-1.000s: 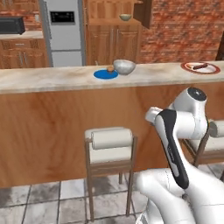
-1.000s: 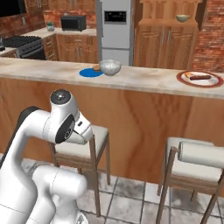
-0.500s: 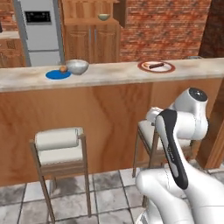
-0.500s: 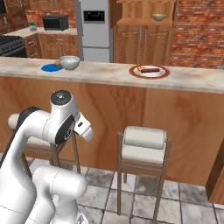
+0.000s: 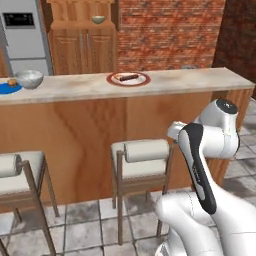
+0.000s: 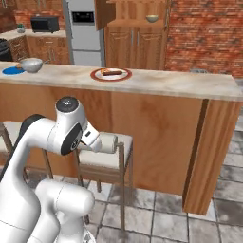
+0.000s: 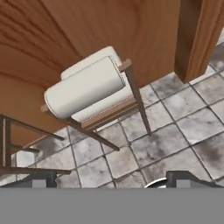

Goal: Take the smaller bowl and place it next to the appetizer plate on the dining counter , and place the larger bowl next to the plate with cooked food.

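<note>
- The small grey bowl [image 5: 29,78] is already sitting on the worktop [image 5: 165,82], just beside the blue plate [image 5: 8,88] with its brown morsel, so the first half of the task looks done.
- The step in hand, as I judge it, is going after the larger bowl [image 5: 98,19], which is resting up on the open shelf of the wooden cabinet [image 5: 85,47] behind the worktop, well apart from everything else.
- The white plate with the red-brown rim [image 5: 128,78] and its sausage is waiting on the worktop with bare stone on both sides of it.
- The jaws are standing wide and holding nothing; the hand view is looking down at a stool [image 7: 89,89] and the tiled floor [image 7: 175,131].
- The next move calls for getting round the worktop to the cabinet, then raising the folded arm to shelf height, since the bowl is sitting high.
- Counting: two bowls, two plates, one long worktop, two stools in the left base view, a fridge [image 6: 84,28] and a microwave [image 6: 45,23] behind.
</note>
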